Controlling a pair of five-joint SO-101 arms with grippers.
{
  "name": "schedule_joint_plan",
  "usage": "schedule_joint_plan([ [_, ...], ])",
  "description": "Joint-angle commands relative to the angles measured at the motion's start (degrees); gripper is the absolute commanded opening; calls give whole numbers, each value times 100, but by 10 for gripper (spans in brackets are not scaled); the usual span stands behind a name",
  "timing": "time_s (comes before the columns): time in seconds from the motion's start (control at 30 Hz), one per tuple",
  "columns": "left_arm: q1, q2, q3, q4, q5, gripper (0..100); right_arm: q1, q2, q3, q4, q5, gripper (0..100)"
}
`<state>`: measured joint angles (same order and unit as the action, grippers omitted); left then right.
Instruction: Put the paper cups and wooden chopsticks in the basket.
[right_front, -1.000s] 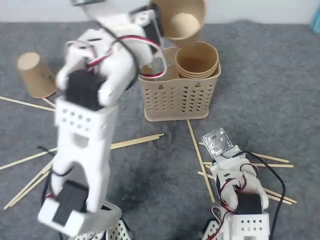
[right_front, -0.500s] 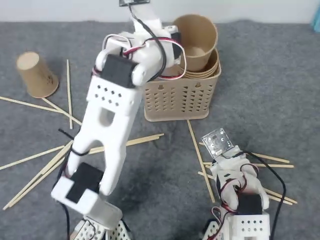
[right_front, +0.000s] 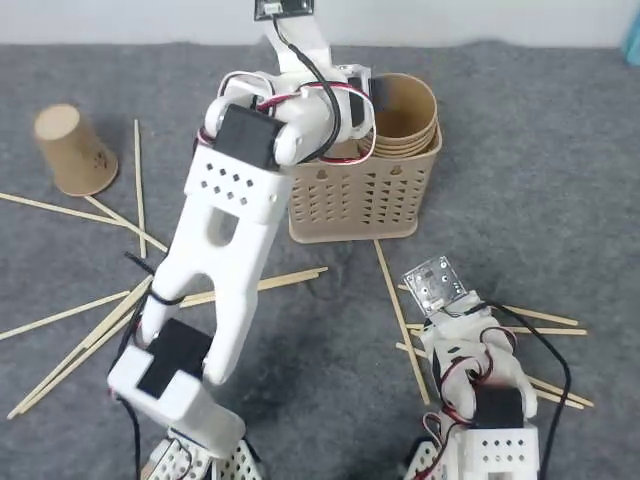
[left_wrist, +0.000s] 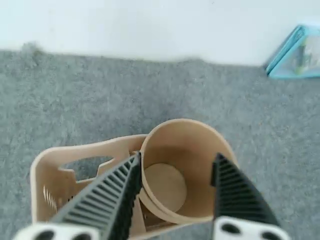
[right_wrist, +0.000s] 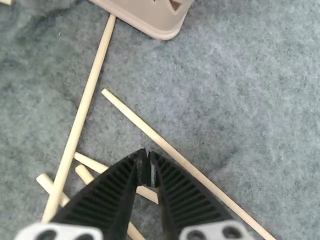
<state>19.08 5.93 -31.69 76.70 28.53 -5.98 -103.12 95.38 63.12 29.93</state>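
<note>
A tan slotted basket (right_front: 360, 200) stands on a grey carpeted surface (right_front: 520, 150), holding a nested stack of paper cups (right_front: 405, 115) at one end; its other end is mostly hidden behind the left arm. The left pincer (left_wrist: 175, 172) hangs open directly over the basket, its fingers spread either side of the top cup's wall. One more paper cup (right_front: 72, 150) stands upside down well apart from the basket, its small print too small to read. Wooden chopsticks (right_front: 400, 315) lie scattered on the near side of the basket. The right pincer (right_wrist: 149, 167) is closed on nothing, just above some of these sticks. Bare carpet lies open beside the basket, and a white wall stands beyond it.
</note>
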Motion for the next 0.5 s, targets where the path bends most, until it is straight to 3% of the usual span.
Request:
schedule_joint_plan([
  [0.0, -70, -782, -13, 35, 35, 213, 4, -66, 105, -92, 105, 9],
  [0.13, 281, -1275, 180, 264, -132, 118, 4, -66, 105, -101, 105, 9],
  [0.23, 756, -1565, 716, 123, -985, 26, 4, -66, 105, -101, 105, 9],
  [0.3, 958, -1732, 1244, -211, -1495, 11, 4, -66, 105, -101, 105, 9],
  [0.47, 1002, -2084, 2686, -1741, -1574, 15, 4, -66, 105, -92, 105, 9],
])
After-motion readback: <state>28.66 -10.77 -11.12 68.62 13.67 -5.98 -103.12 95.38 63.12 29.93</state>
